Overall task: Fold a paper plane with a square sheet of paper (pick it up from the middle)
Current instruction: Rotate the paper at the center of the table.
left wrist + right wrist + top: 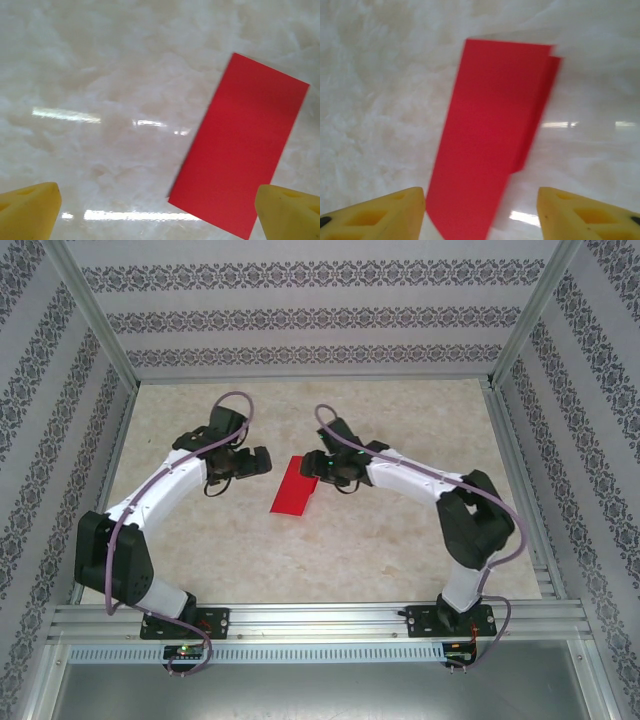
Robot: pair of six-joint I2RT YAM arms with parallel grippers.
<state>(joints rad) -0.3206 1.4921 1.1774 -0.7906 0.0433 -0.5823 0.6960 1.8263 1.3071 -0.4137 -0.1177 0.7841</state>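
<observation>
The square sheet of paper (295,487) lies on the marble table as a red rectangle folded in half, between the two grippers. In the left wrist view the paper (240,150) lies flat, right of centre. My left gripper (264,462) (157,210) hangs open just left of it, with its right yellow fingertip (290,210) over the paper's near corner. In the right wrist view the paper (490,130) shows a second layer peeking out along its right edge. My right gripper (480,210) (310,466) is open at the paper's right end, jaws apart either side of it, the left fingertip (380,215) close beside its edge.
The beige marble tabletop (350,550) spreads on all sides of the paper. Aluminium frame rails (515,470) and patterned walls (300,320) close in the table at the back and both sides. The arm bases (185,620) stand at the near edge.
</observation>
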